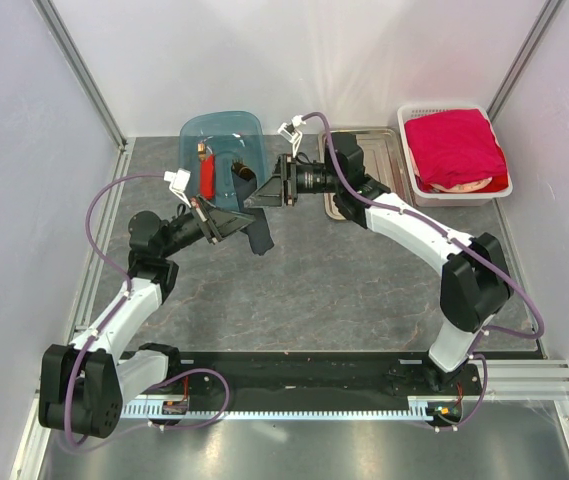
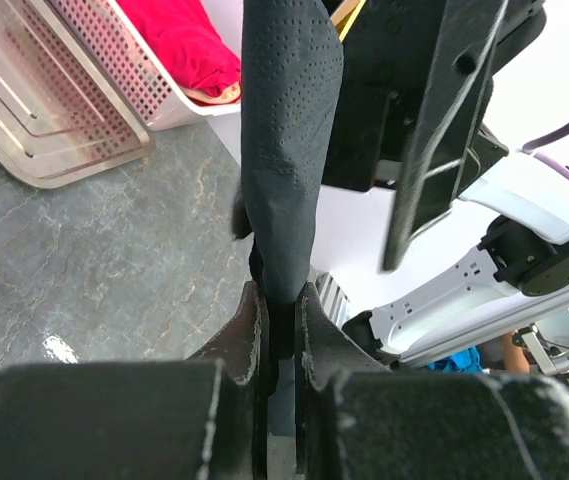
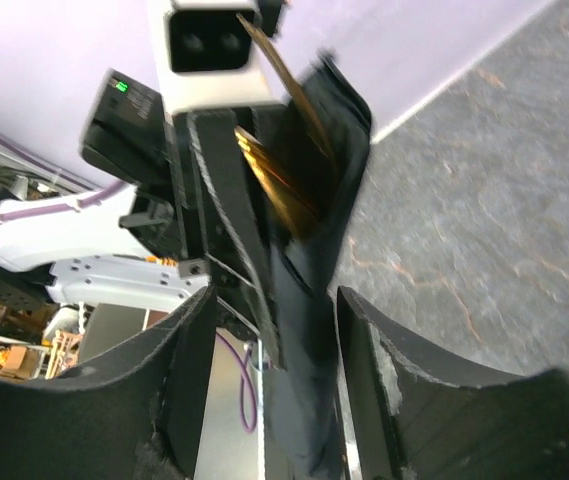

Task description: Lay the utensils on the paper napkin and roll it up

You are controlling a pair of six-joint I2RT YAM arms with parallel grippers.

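Paper napkin (image 2: 289,150): black, dimpled paper, rolled into a loose tube, held at a slant above the table, middle pinched in the left gripper (image 2: 279,310). Utensils (image 3: 282,190): slim, shiny gold, wrapped inside the roll, tips protruding from its upper end.

The table (image 1: 364,290) is a grey slab (veined like stone, with faint orange streaks) that runs from the black mounting strip (image 1: 304,372) at its near edge back to the pale walls (image 1: 364,60). Three containers stand directly on it along the far side. A translucent blue tub (image 1: 196,128) sits left of centre, a shallow steel tray (image 1: 386,150) is to its right, and a white perforated basket (image 1: 459,196) stands just beside the tray's right rim in the far right corner.
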